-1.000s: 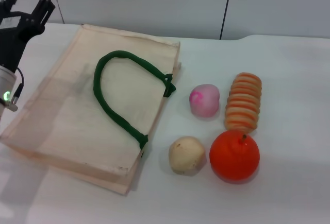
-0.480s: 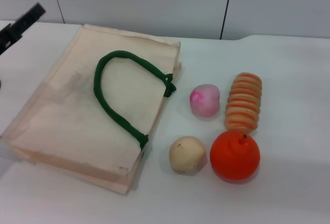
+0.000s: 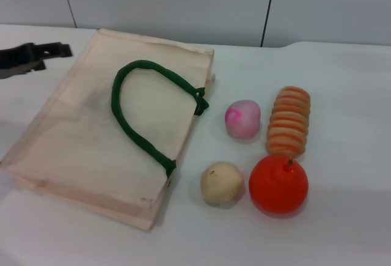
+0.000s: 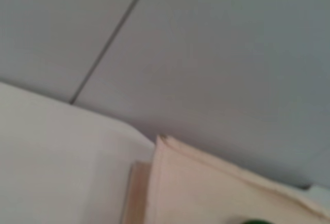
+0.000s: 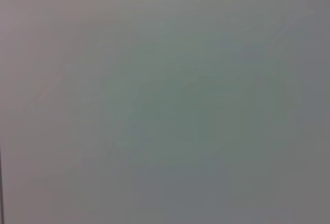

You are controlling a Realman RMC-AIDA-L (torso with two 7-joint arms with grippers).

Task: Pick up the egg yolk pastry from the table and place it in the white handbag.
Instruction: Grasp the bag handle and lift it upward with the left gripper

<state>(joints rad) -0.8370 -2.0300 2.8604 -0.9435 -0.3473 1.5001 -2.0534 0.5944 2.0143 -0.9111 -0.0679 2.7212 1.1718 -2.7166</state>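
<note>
Jaws of the left gripper [image 3: 58, 49] show only as a dark blur at the far left edge of the table [image 3: 342, 82], so I cannot tell how far apart they stand, though they hold nothing; nothing appears between them. The right gripper is out of sight, its wrist camera showing only a blank surface.

Just to the right of those jaws lies the white handbag [image 3: 79, 137], flat, its green handle [image 3: 140, 113] looped on top. Well beyond it to the right sits the egg yolk pastry [image 3: 222, 183], touching nothing but close beside the orange [image 3: 278, 184].

Risks, as I judge them: the bag's mouth looks closed flat, so a released pastry could roll off the fabric; a grasp could nudge the orange; the wrong round item could be taken.

Count: one handbag, one egg yolk pastry, one pink-and-white bun [image 3: 242, 118], one striped ridged pastry [image 3: 289, 121], one orange.
</note>
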